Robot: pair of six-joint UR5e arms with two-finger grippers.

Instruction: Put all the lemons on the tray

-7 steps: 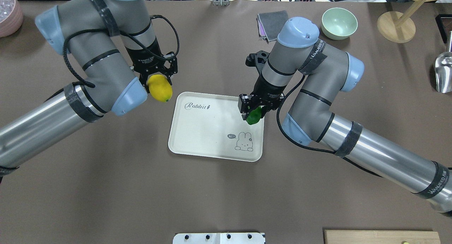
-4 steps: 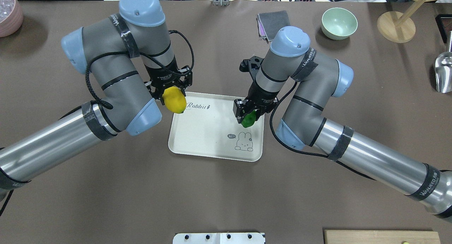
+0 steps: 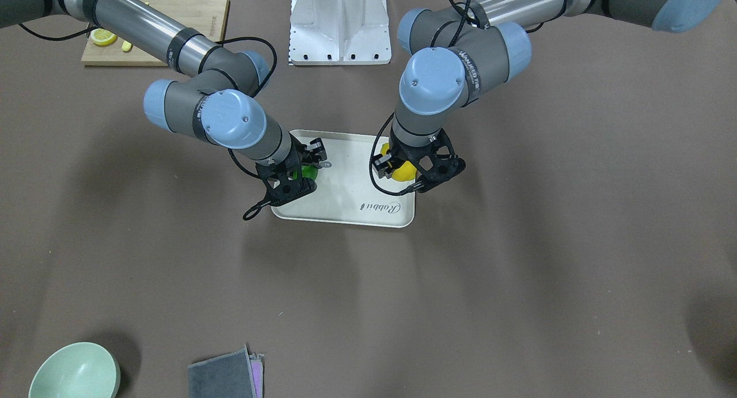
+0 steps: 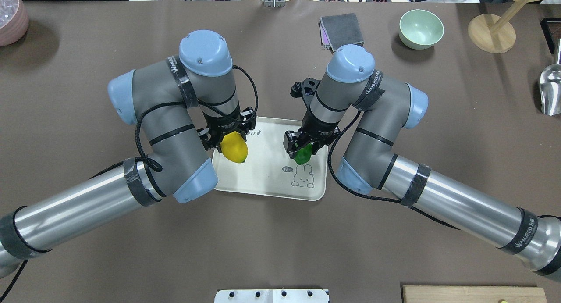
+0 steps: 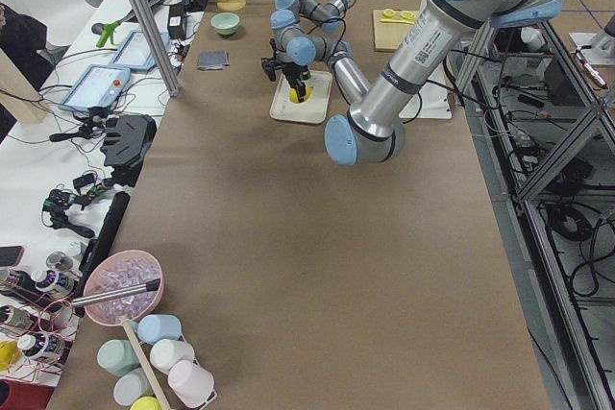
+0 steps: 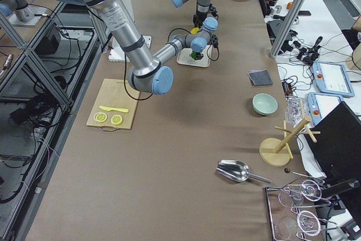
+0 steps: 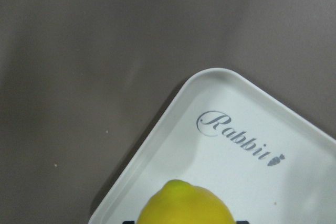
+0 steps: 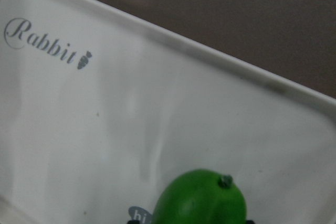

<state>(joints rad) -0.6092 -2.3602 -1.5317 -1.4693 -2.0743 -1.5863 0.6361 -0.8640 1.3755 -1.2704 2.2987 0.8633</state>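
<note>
Overhead camera: set behind the robot, looking forward and down on the tabletop (image 4: 280,241), with the cream tray (image 4: 263,171) near centre. The front-facing camera looks steeply down from the opposite side, so the same tray appears turned about, its lettering upside down. Two side cameras look along the tabletop from either end, from far off, and the tray shows small in both. Each wrist camera sits close above the tray, the left behind the yellow lemon (image 7: 184,205), the right behind the green lemon (image 8: 202,198). Both take in the "Rabbit" script.
</note>
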